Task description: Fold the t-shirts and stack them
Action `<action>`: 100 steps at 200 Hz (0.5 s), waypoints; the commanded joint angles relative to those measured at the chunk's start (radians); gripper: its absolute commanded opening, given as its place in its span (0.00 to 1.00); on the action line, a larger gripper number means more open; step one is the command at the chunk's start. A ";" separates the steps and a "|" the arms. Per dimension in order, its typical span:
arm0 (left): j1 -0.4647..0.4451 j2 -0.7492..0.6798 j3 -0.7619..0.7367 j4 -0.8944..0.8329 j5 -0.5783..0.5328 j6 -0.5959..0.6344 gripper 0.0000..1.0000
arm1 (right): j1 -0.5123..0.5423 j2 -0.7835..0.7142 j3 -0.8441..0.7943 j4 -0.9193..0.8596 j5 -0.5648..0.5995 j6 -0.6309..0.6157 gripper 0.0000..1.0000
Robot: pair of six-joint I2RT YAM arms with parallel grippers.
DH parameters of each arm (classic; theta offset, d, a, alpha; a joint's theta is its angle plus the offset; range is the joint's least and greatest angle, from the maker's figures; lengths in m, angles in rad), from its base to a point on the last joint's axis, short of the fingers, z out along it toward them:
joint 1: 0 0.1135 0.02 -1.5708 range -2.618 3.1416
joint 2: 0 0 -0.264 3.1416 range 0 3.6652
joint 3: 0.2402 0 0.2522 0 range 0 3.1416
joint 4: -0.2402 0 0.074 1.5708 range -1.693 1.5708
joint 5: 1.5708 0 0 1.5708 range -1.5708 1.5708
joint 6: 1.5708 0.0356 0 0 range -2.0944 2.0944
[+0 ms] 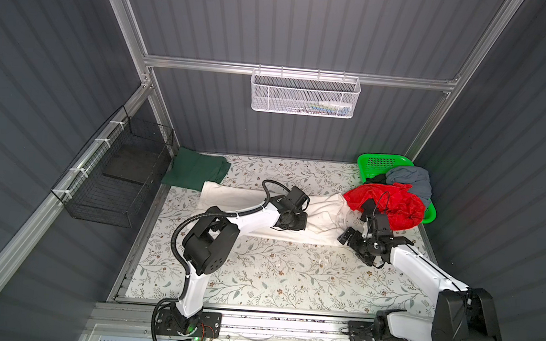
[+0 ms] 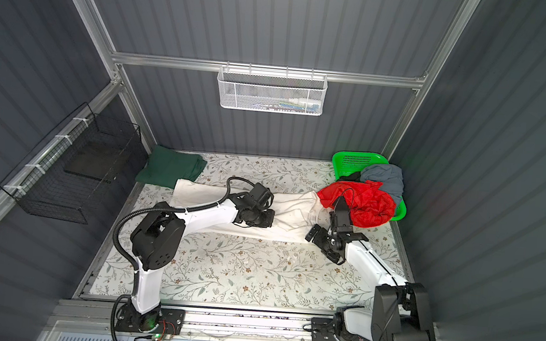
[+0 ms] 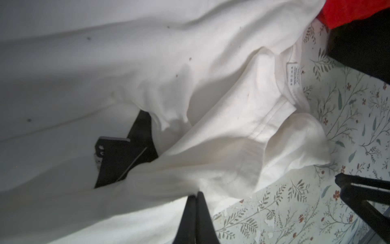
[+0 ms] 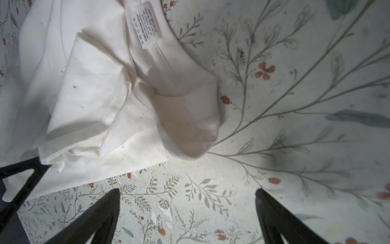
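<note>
At mid counter (image 1: 272, 272), off-white t-shirt (image 1: 323, 216) is pinched by fully closed left hand (image 3: 197, 195), likely for folding; right hand (image 4: 187, 191) is spread wide, empty, alongside.

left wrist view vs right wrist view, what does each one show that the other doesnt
Only the left wrist view: the red shirt at a corner, and the left gripper shut on a fold of the off-white shirt. Only the right wrist view: the right gripper seen open over bare table cover. Both: the off-white shirt's neck end with its care label, lying on that cover.
</note>
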 commanded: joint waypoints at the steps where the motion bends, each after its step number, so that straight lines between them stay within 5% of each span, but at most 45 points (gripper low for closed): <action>1: 0.043 -0.026 0.018 -0.005 0.018 0.005 0.00 | 0.027 0.006 0.052 -0.077 0.076 -0.046 0.99; 100: 0.127 0.012 0.035 0.078 0.108 -0.035 0.00 | 0.147 0.208 0.325 -0.170 0.136 -0.150 0.92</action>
